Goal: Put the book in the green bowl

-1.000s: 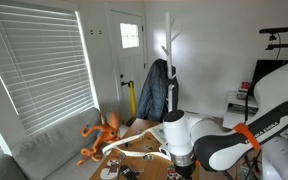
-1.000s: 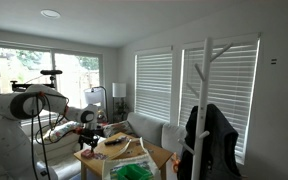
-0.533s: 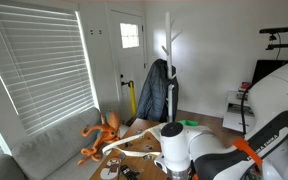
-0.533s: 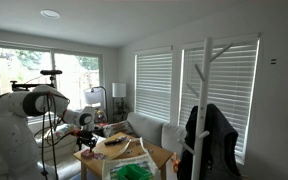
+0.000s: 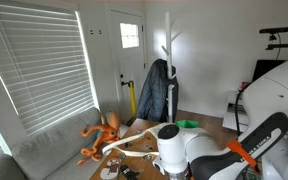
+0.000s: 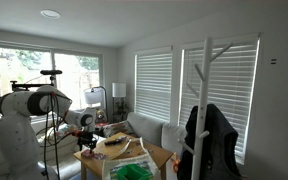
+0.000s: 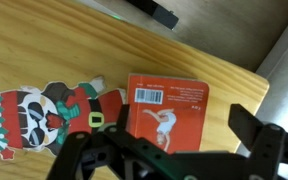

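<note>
We see the book (image 7: 168, 112) lying flat on the wooden tabletop (image 7: 44, 40) in the wrist view, its red-orange cover up, with a white barcode panel along its upper edge and a pale human figure under it. Directly over it hangs the claw (image 7: 181, 125), its black fingers spread wide, one on each side of the book, gripping nothing; we cannot tell whether the fingers touch the cover. Just beside the book lies a flat panda figure (image 7: 34, 115) in a red and green outfit, its nearest end almost at the book's edge. A black object (image 7: 154, 10) sits at the top of that view, apart from the book, and grey sofa fabric (image 7: 284, 45) shows past the corner of the tabletop.

In an exterior view we make out the green bowl (image 5: 188, 124) as a small bright green patch at the far side of the tabletop, just above the white robot arm (image 5: 199, 152). The orange octopus toy (image 5: 104, 135) stands well apart from it, by the sofa, and behind the bowl rises a white coat rack (image 5: 170, 45) with a dark jacket (image 5: 154, 92)
</note>
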